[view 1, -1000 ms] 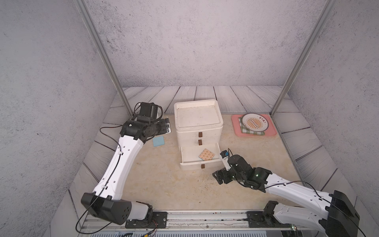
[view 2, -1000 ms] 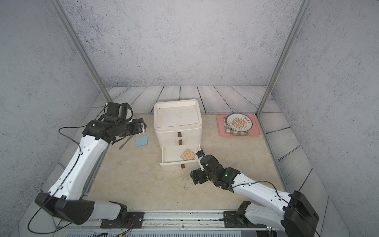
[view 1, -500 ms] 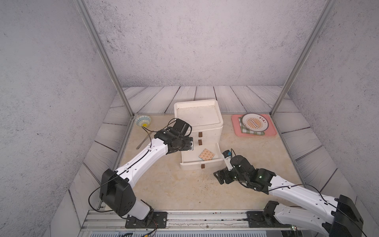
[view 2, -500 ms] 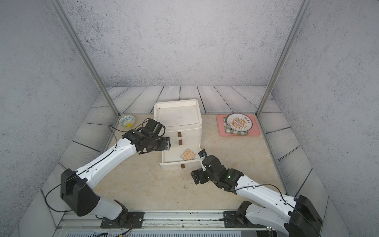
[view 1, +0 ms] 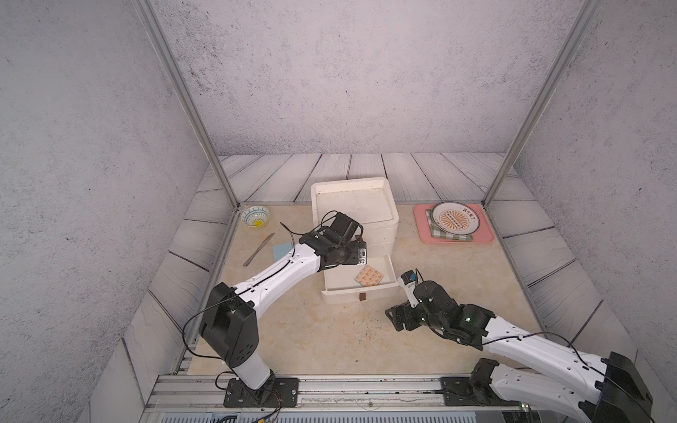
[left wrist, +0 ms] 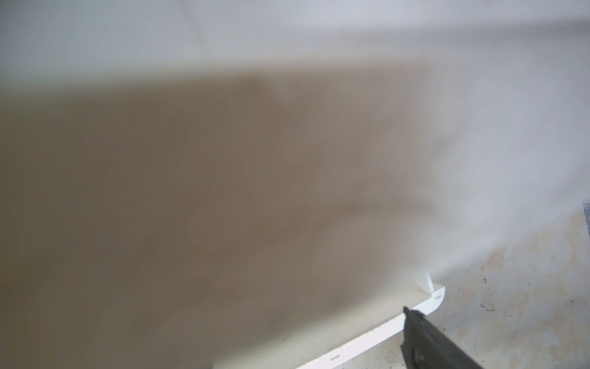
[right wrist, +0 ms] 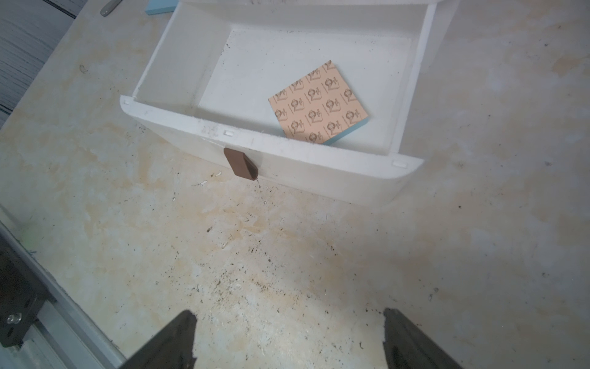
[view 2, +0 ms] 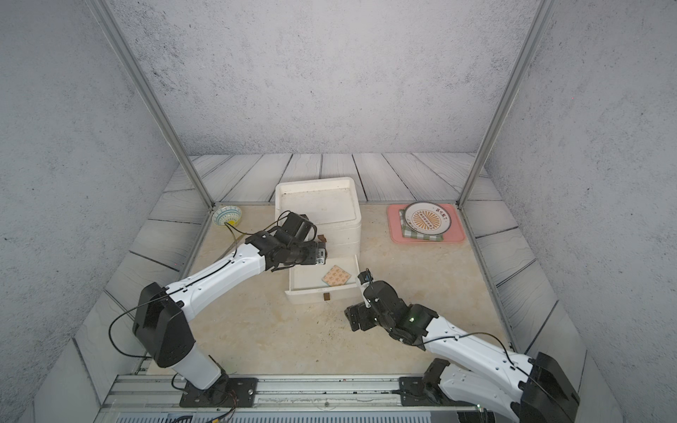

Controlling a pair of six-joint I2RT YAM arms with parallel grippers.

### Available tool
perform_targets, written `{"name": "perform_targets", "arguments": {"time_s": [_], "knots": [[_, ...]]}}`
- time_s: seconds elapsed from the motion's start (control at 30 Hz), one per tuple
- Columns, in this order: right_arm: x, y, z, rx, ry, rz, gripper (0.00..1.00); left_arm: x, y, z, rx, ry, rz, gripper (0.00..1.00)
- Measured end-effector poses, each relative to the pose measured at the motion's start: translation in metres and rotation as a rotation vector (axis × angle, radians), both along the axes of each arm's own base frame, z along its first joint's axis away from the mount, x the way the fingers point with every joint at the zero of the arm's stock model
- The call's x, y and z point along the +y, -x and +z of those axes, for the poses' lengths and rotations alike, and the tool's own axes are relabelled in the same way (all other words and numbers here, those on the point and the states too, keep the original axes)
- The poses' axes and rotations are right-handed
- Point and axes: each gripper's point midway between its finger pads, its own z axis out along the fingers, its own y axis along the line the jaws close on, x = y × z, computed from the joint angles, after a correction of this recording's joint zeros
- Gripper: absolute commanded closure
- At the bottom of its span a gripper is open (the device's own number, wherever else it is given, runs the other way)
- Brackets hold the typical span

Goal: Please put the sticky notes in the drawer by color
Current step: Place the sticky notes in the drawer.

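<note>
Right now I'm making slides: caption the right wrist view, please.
Open right gripper faces the pulled-out drawer holding one orange-patterned sticky note.

Red characters on the plate rim, too small to read.

A white drawer stands pulled open on the speckled beige counter, with a brown tab handle on its front wall. Inside lies one orange-patterned sticky note pad with a pale blue edge, flat, a corner near the front wall. Two dark fingers stand wide apart over the counter, short of the drawer.
</note>
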Motion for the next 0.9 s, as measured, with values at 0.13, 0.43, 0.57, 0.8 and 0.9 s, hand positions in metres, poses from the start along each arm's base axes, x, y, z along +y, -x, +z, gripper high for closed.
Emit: {"name": "perform_targets", "arguments": {"time_s": [0.13, 0.43, 0.57, 0.8, 0.9], "knots": [[-0.001, 0.000, 0.003, -0.011, -0.008, -0.004, 0.07, 0.011, 0.002, 0.001, 0.004, -0.057, 0.016, 0.01], [-0.001, 0.000, 0.001, -0.008, -0.007, -0.005, 0.07, 0.063, 0.021, 0.032, -0.054, -0.118, 0.090, 0.02], [-0.002, 0.000, 0.001, -0.007, -0.006, -0.006, 0.07, 0.085, 0.018, 0.041, -0.090, -0.105, 0.146, 0.02], [-0.002, 0.000, 0.005, -0.014, -0.019, -0.008, 0.07, 0.221, -0.021, -0.021, 0.038, -0.201, 0.503, 0.01], [-0.002, 0.001, 0.005, -0.016, -0.025, -0.011, 0.07, 0.252, -0.040, -0.047, 0.115, -0.241, 0.569, 0.02]]}}
